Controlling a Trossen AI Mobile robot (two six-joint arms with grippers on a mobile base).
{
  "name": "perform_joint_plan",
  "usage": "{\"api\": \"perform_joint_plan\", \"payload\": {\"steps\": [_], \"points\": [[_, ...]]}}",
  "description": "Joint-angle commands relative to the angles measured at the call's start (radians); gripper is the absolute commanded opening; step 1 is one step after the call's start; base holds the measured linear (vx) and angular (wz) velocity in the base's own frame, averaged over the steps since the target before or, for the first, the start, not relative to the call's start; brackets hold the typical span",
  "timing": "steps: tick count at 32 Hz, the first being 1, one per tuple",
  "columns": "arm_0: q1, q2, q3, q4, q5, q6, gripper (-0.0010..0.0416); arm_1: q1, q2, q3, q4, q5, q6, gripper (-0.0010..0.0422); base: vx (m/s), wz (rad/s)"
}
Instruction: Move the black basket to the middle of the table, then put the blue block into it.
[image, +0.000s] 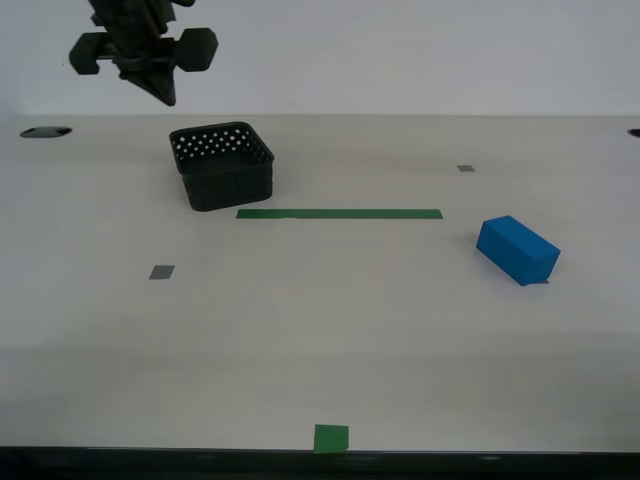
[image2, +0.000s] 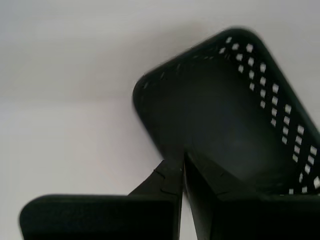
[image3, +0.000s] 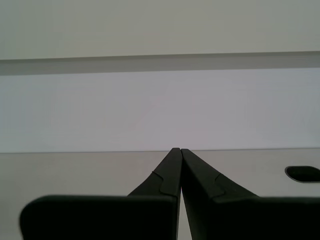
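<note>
My second gripper (image2: 181, 165), fingertips pressed together above the perforated black plastic basket (image: 222, 165), should spread, straddle the basket's ten-o'clock wall, then pinch squarely.

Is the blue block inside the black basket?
No, the blue block lies on the table, far from the black basket, beyond the green tape strip.

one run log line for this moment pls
phase: approach | second gripper: shut, above black basket | first gripper: shut, idle | blue block: on table, untouched
</note>
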Motion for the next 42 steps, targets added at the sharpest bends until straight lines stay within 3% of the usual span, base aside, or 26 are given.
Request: {"api": "perform_joint_plan", "payload": {"steps": [1, 3, 5, 7, 12, 18, 26, 29, 42], "points": [[0.000, 0.000, 0.000, -0.011, -0.001, 0.002, 0.0000, -0.019, 0.087, 0.102, -0.049, -0.069, 0.010, 0.0006, 0.000, 0.000], [0.000, 0.000, 0.000, -0.031, -0.001, 0.001, 0.0000, -0.020, 0.122, 0.149, -0.098, -0.123, 0.001, 0.0020, 0.000, 0.000], [0.000, 0.000, 0.000, -0.055, -0.002, 0.001, 0.0000, -0.019, 0.155, 0.192, -0.159, -0.136, -0.001, 0.0042, 0.000, 0.000], [0.000, 0.000, 0.000, -0.072, -0.002, 0.000, 0.0000, -0.017, 0.184, 0.231, -0.224, -0.136, -0.041, 0.0076, 0.000, 0.000], [0.000, 0.000, 0.000, -0.075, -0.002, -0.001, 0.0000, -0.019, 0.198, 0.238, -0.235, -0.129, -0.066, 0.0176, 0.000, 0.000], [0.000, 0.000, 0.000, -0.072, -0.002, -0.001, 0.0000, -0.019, 0.198, 0.235, -0.238, -0.121, -0.101, 0.0240, 0.000, 0.000], [0.000, 0.000, 0.000, -0.069, -0.002, -0.001, 0.0000, -0.020, 0.198, 0.212, -0.208, -0.117, -0.117, 0.0242, 0.000, 0.000], [0.000, 0.000, 0.000, -0.069, -0.002, -0.001, 0.0000, -0.020, 0.200, 0.180, -0.190, -0.076, -0.135, 0.0242, 0.000, 0.000], [0.002, 0.000, 0.000, -0.063, -0.002, -0.001, 0.0000, -0.041, 0.330, 0.179, -0.165, -0.069, -0.164, 0.0242, 0.000, 0.000]]}}
